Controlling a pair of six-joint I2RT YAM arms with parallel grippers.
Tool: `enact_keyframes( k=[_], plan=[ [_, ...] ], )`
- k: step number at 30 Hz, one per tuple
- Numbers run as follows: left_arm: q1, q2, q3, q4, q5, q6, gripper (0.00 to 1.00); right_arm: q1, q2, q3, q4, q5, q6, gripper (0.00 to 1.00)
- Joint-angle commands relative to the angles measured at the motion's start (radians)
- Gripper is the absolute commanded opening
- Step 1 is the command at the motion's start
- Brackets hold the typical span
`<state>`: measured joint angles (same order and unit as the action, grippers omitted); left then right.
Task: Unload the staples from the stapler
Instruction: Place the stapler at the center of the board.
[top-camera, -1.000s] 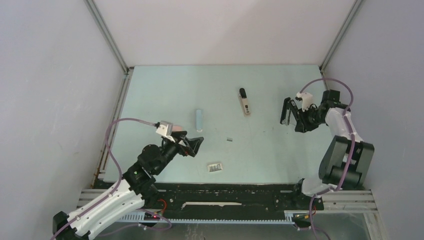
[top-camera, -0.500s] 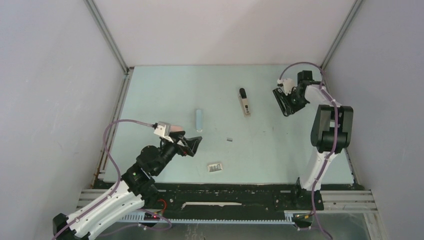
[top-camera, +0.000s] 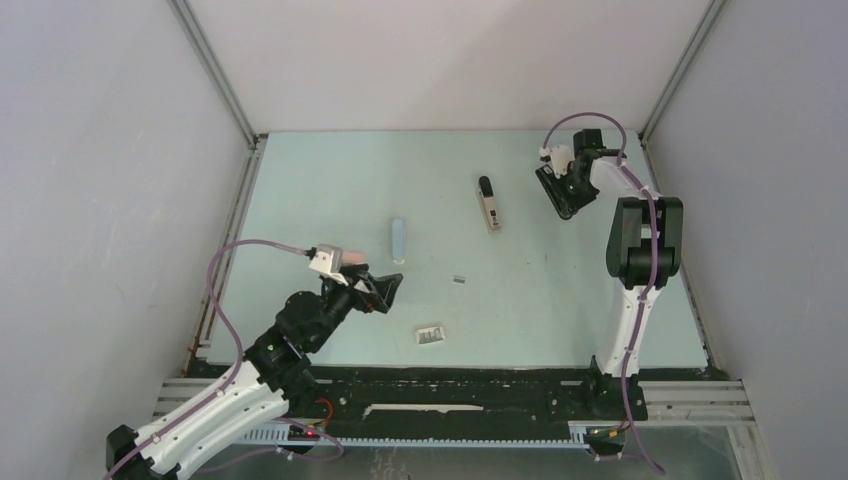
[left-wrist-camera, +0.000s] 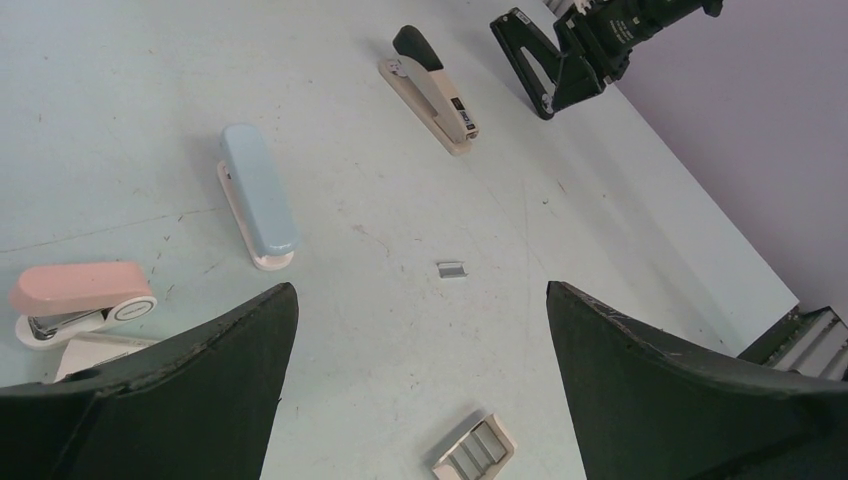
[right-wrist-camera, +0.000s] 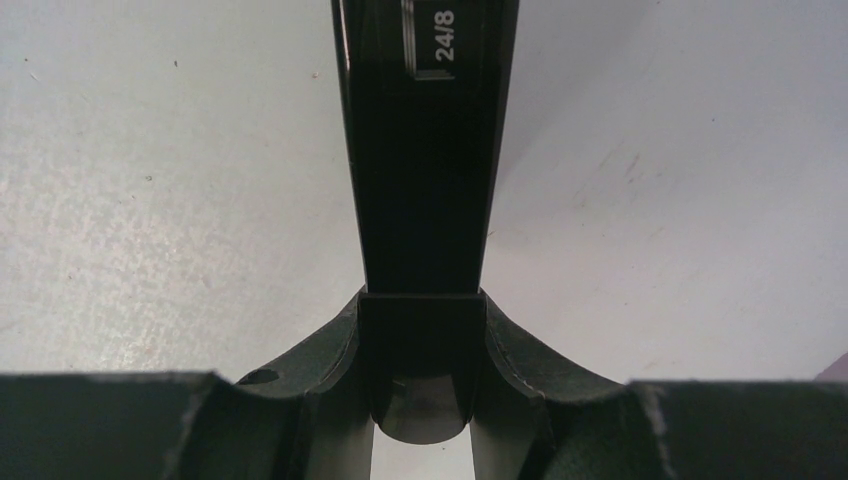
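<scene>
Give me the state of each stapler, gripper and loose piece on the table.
right gripper: shut on black stapler
left gripper: open, empty
black stapler: closed, clamped in right gripper
beige stapler: closed, lying on table
blue stapler: closed, lying on table
pink stapler: closed, lying by left gripper
staples: short strip loose on table
beige tray: flat on table

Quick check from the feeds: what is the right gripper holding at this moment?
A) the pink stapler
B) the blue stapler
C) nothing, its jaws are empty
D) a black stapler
D: the right wrist view shows the black stapler clamped in the right gripper, while the blue stapler and the pink stapler lie on the table.
</scene>
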<state>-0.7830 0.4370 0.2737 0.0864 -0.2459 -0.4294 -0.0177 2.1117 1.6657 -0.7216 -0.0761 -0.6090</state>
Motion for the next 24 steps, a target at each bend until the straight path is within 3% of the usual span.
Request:
enact_keyframes(
  k=[1, 14, 24],
  plan=[
    [0.004, 0.013, -0.017, 0.018, -0.025, -0.012, 1.0, 0.01, 0.007, 0.049, 0.026, -0.001, 0.031, 0.24],
    [0.005, 0.044, -0.001, 0.029, -0.012, -0.021, 1.0, 0.012, 0.036, 0.091, -0.007, -0.073, 0.054, 0.43],
    [0.005, 0.053, 0.0, 0.033, -0.004, -0.03, 1.0, 0.011, 0.068, 0.158, -0.051, -0.104, 0.069, 0.47]
  ],
)
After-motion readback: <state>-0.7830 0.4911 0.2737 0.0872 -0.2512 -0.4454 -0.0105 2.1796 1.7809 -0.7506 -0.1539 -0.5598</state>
